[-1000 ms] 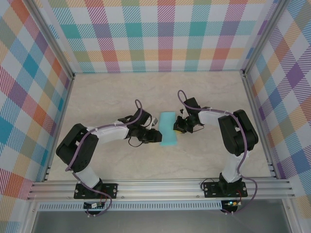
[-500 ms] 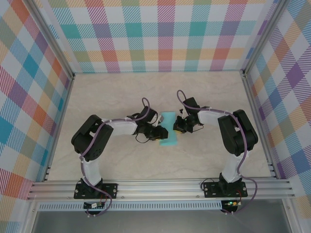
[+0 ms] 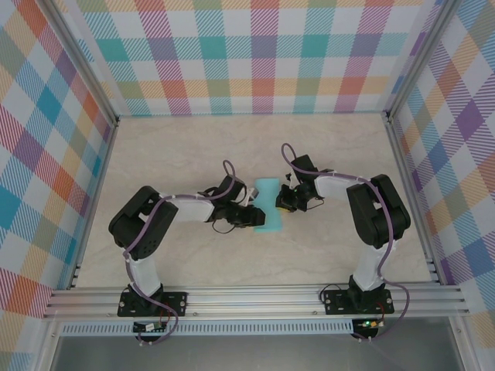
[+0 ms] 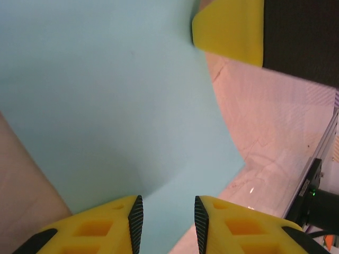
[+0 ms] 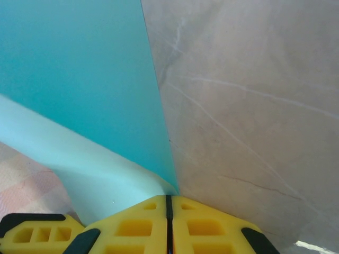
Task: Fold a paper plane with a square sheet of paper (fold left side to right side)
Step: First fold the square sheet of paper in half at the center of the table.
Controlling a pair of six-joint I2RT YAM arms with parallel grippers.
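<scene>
The square sheet of paper [image 3: 269, 202] lies mid-table as a turquoise strip, its left side doubled over toward the right. My left gripper [image 3: 250, 218] is at the strip's near left edge. In the left wrist view its jaws [image 4: 168, 217] stand open, with the curved paper [image 4: 106, 106] running between and past them without being pinched. My right gripper [image 3: 285, 204] is at the strip's right edge. In the right wrist view it [image 5: 168, 198] is shut, its tips meeting the paper's [image 5: 79, 79] right edge, where a paler top layer [image 5: 95, 169] curls up.
The pale marble-pattern tabletop [image 3: 193, 154] lies open around the paper. Checked walls [image 3: 247, 54] and aluminium rails [image 3: 255, 297] bound it. A yellow finger of the right gripper [image 4: 228, 29] shows at the top of the left wrist view.
The left arm swung in from the left, its gripper reaching over the paper's left side and then easing back toward the near left edge. The right arm has not moved.
</scene>
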